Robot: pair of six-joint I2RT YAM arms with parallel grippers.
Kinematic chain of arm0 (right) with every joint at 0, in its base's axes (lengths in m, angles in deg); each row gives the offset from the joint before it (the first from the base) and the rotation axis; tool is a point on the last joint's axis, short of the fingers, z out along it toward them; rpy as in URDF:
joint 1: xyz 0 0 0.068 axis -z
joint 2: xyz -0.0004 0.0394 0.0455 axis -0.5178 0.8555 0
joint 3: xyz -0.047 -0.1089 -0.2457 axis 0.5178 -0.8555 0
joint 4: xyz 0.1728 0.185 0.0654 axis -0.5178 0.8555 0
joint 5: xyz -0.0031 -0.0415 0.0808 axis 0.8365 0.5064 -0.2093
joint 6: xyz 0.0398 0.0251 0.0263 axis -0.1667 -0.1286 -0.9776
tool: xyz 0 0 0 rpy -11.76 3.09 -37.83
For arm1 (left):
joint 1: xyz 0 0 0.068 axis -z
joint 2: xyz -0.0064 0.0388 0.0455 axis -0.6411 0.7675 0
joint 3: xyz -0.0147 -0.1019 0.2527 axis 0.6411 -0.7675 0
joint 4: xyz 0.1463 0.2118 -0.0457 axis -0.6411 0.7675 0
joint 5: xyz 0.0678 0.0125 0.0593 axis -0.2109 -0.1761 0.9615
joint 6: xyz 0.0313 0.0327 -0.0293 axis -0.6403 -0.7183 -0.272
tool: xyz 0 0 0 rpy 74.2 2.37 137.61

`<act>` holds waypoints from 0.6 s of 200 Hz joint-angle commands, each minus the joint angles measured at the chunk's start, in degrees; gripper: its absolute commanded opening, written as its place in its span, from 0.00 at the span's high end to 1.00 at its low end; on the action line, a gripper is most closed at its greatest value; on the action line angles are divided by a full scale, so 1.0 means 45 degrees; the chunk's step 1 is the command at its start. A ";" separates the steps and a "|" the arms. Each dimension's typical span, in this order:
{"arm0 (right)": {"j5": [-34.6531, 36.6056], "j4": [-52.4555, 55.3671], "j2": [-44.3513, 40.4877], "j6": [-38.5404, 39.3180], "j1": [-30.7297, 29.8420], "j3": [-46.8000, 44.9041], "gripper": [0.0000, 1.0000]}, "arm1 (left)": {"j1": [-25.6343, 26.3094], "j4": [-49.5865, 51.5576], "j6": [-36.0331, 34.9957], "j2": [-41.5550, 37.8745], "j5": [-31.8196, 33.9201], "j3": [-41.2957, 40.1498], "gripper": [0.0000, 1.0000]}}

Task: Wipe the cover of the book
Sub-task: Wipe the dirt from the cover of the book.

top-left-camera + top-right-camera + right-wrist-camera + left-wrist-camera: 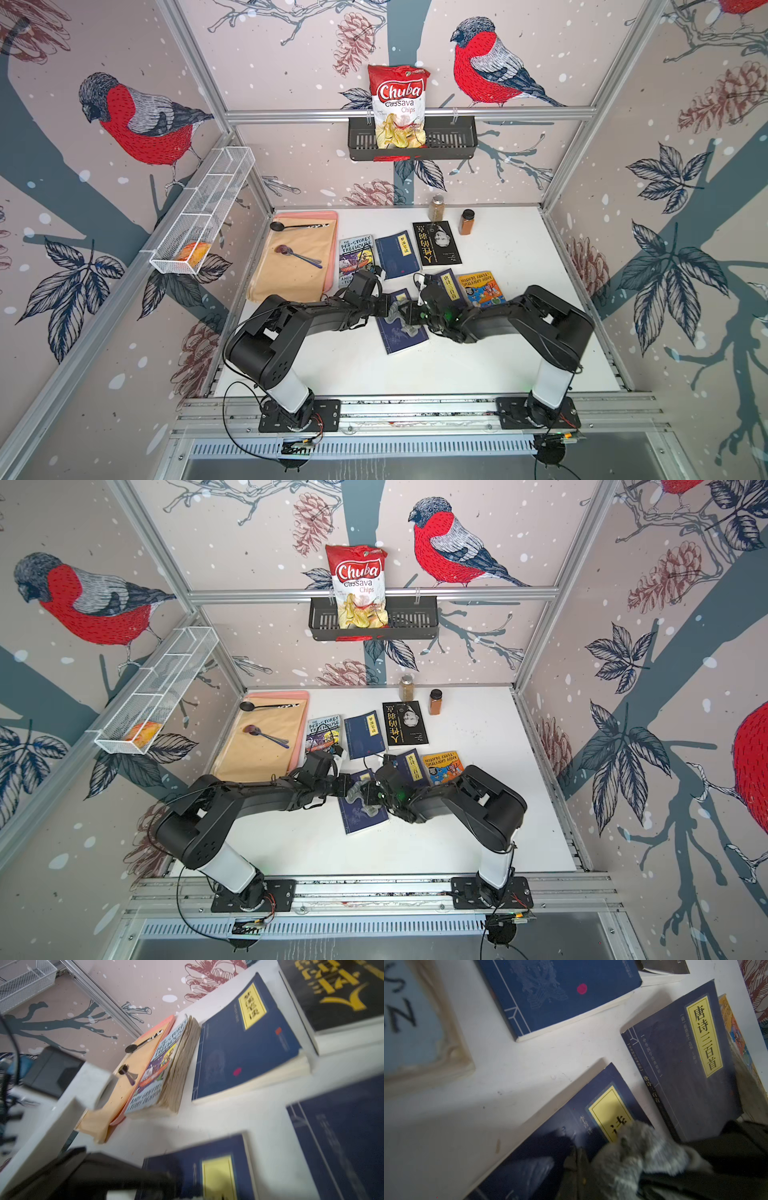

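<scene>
The book (405, 343) is dark blue with a yellow title label and lies flat at the table's front centre, seen in both top views (365, 818). My left gripper (577, 1161) is shut, with its tips resting on the cover (539, 1147). A grey fluffy cloth (633, 1153) lies on the cover over the label's corner. My right gripper (406, 315) comes in from the right and is shut on the cloth (394, 315). The two grippers nearly meet over the book's far half. In the right wrist view the book (187, 1167) is blurred and my own dark jaw shows at the lower left.
Several other books lie just beyond: a blue one with a yellow label (449, 284), an orange one (482, 286), another blue one (401, 253), a black one (436, 243) and a Treehouse paperback (355, 257). A tan mat (299, 257) with spoons lies at the left. Two spice jars (466, 221) stand at the back.
</scene>
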 commanded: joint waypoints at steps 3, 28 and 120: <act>0.0721 0.4280 0.0834 0.1042 0.0131 0.0748 0.97 | -0.0050 0.2934 0.0038 0.0189 0.0788 -0.0168 1.00; 0.0830 0.4283 -0.0256 0.0881 -0.0500 -0.0502 0.97 | -0.0070 0.2949 0.0033 0.0030 0.0810 -0.0199 1.00; 0.0669 0.3070 0.0746 -0.0100 -0.2037 0.0042 0.97 | -0.0092 0.2903 0.0100 0.0095 0.0837 -0.0352 1.00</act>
